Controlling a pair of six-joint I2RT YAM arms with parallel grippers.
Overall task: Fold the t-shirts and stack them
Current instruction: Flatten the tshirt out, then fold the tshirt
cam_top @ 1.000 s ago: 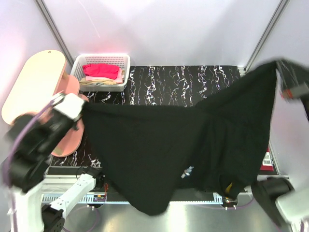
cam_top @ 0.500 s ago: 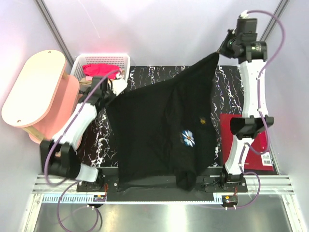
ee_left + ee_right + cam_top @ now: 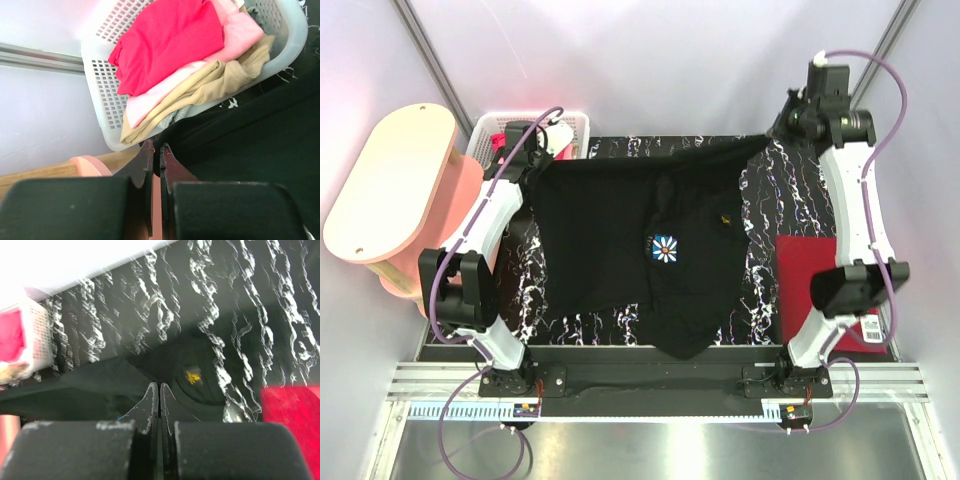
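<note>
The black t-shirt (image 3: 610, 240) with a white-and-blue daisy print (image 3: 665, 247) hangs stretched between my two grippers over the far half of the table, its lower part draped down to the near edge. My left gripper (image 3: 542, 152) is shut on its far left corner (image 3: 200, 140), beside the basket. My right gripper (image 3: 772, 135) is shut on its far right corner (image 3: 150, 375). A dark red rectangular item (image 3: 825, 285) lies flat at the right. A bright pink t-shirt (image 3: 170, 40) lies in the basket.
The white mesh basket (image 3: 578, 128) stands at the far left with pale pink and tan cloth under the pink shirt. A peach oval stool (image 3: 390, 185) stands left of the table. The black marbled surface (image 3: 650, 155) shows behind the shirt.
Both grippers have carried the black shirt away from the near edge to the back of the table and spread it wide; the daisy print has moved toward the far side.
</note>
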